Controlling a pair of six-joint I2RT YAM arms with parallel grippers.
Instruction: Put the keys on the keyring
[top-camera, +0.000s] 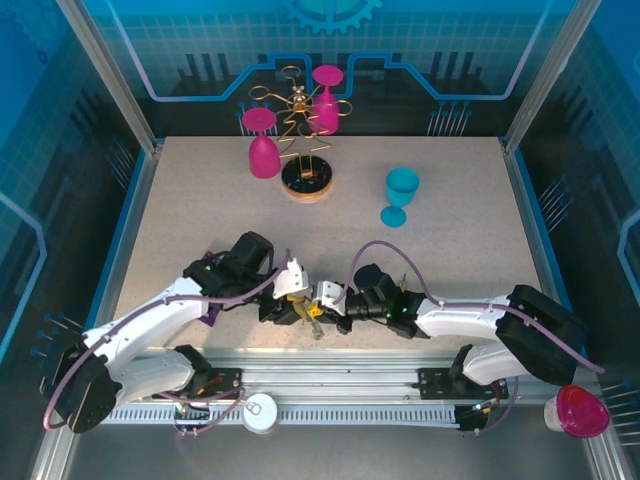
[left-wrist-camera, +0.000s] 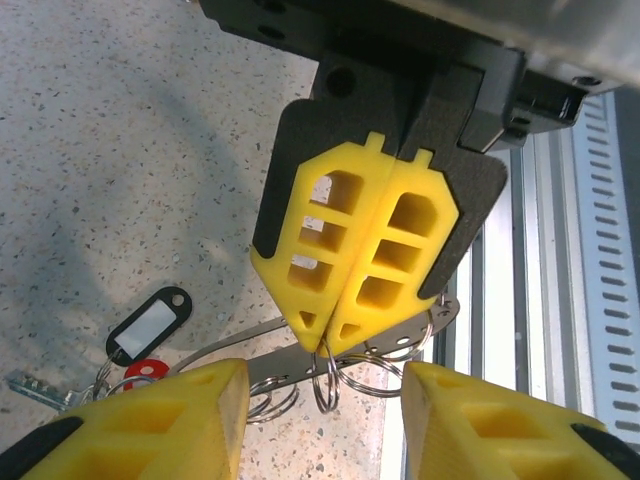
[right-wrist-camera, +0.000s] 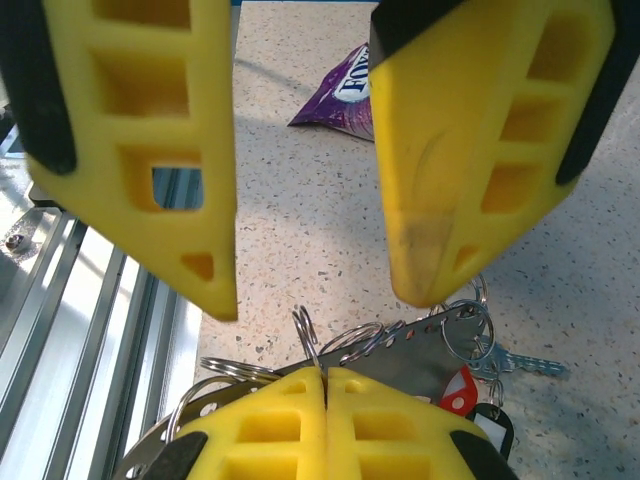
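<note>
The keyring (left-wrist-camera: 270, 365) is a grey metal strip with holes and several small split rings, hanging above the table's near edge (top-camera: 314, 322). My right gripper (right-wrist-camera: 325, 375) is shut on one small ring (left-wrist-camera: 328, 385) of the keyring (right-wrist-camera: 425, 350). My left gripper (left-wrist-camera: 325, 405) is open, with a finger (left-wrist-camera: 150, 420) on either side of that ring and clear of it. It faces the right gripper (left-wrist-camera: 328, 340) tip to tip. A red key head (right-wrist-camera: 458, 388) and a silver key blade (right-wrist-camera: 525, 365) hang at the keyring's far end, beside a black tag (left-wrist-camera: 150, 325).
A purple snack packet (right-wrist-camera: 345, 95) lies beyond the left gripper, under the left arm (top-camera: 212, 318). The aluminium rail (left-wrist-camera: 590, 260) runs right by the keyring. At the back stand a wire rack with pink goblets (top-camera: 263, 145) and a blue cup (top-camera: 400, 195).
</note>
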